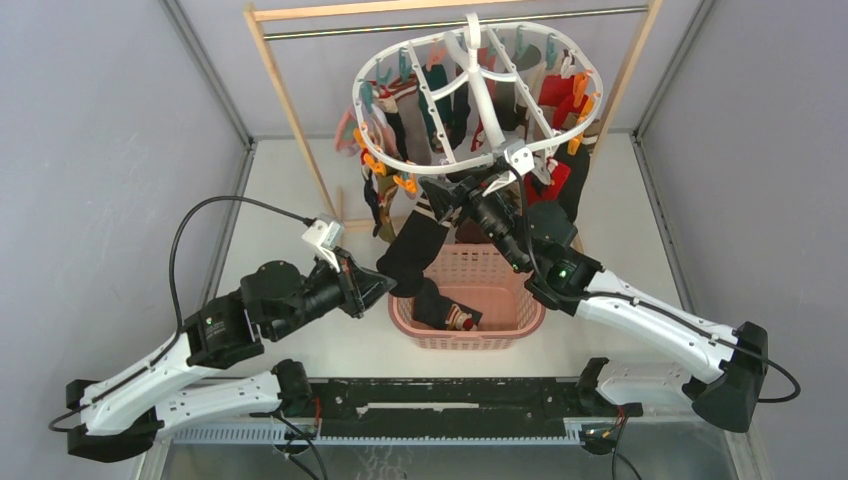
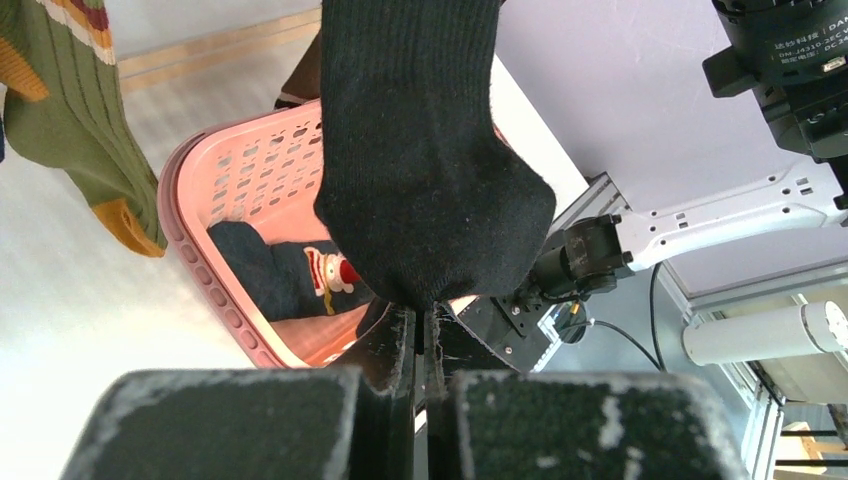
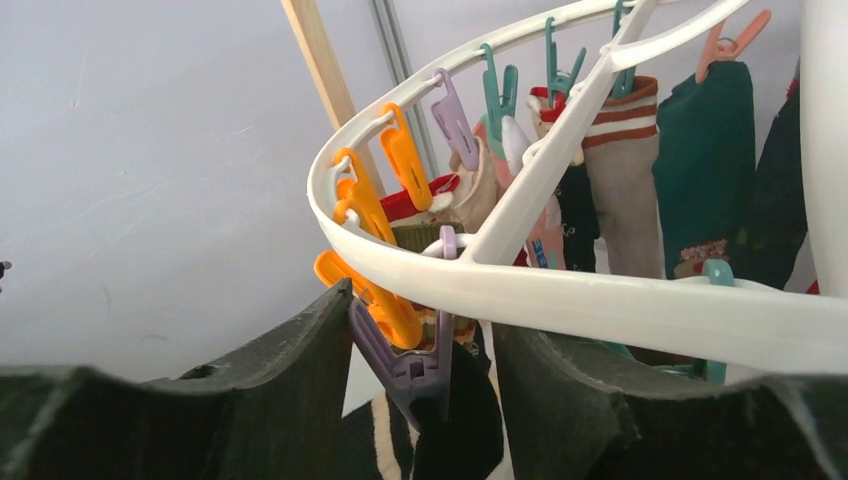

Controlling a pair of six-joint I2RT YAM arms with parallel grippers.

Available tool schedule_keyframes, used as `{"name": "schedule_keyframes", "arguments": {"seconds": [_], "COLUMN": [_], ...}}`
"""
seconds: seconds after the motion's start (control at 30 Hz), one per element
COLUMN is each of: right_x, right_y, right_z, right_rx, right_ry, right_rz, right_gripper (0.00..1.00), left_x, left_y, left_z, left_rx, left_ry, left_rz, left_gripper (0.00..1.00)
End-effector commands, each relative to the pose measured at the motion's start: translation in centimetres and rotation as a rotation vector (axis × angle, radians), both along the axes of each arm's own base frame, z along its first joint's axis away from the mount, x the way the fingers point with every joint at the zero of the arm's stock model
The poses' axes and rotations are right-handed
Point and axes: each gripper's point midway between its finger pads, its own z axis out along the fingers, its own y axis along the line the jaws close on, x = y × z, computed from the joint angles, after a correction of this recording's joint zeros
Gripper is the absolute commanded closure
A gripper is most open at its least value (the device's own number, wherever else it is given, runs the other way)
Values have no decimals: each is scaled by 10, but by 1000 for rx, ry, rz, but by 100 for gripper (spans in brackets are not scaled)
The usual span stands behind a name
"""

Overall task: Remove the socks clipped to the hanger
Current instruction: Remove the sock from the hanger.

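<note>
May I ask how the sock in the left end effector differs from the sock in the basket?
The black sock hangs, toe pinched by the left end effector; the navy sock lies in the basket. The black sock's foot is plain; the navy sock bears a printed figure. Both are dark.

White-shelled arms (image 1: 660, 325), black joints (image 1: 275, 295), cables (image 1: 180, 250).
</note>
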Motion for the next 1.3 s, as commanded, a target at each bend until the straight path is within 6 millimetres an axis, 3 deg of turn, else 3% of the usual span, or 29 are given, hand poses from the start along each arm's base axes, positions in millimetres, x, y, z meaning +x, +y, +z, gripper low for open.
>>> {"name": "schedule_keyframes", "arguments": {"seconds": [0.0,0.17,0.3,0.43,0.77,0.8,0.87,0.97,1.17,1.27], "right_x": [-1,-1,0,1,-3,-3,-6,-10,-24,-35], "right_y": [-3,-5,-7,-9,-12,-12,-13,-15,-31,-41], "right_z": [32,32,30,30,25,24,22,17,0,-17], "right_rx": [81,79,76,76,62,60,54,40,39,16], "right_ry": [-46,-44,-35,-30,-4,0,11,34,69,117], "right_rz": [11,6,-4,-7,-5,-3,4,12,8,12], "right_gripper": [43,54,79,90,90,85,65,48,25,2], "left_x": [-4,-4,-4,-4,-3,-3,-2,0,3,5], "left_y": [0,0,0,0,-2,-3,-5,-8,-12,-14], "left_z": [32,31,33,32,35,35,35,34,36,37], "left_rx": [-69,-66,-68,-68,-68,-65,-59,-50,-40,-31], "left_ry": [-34,-34,-35,-34,-35,-34,-33,-32,-31,-33], "left_rz": [-18,-19,-19,-19,-20,-21,-21,-19,-17,-11], "left_gripper": [99,99,99,99,99,99,99,99,99,99]}}
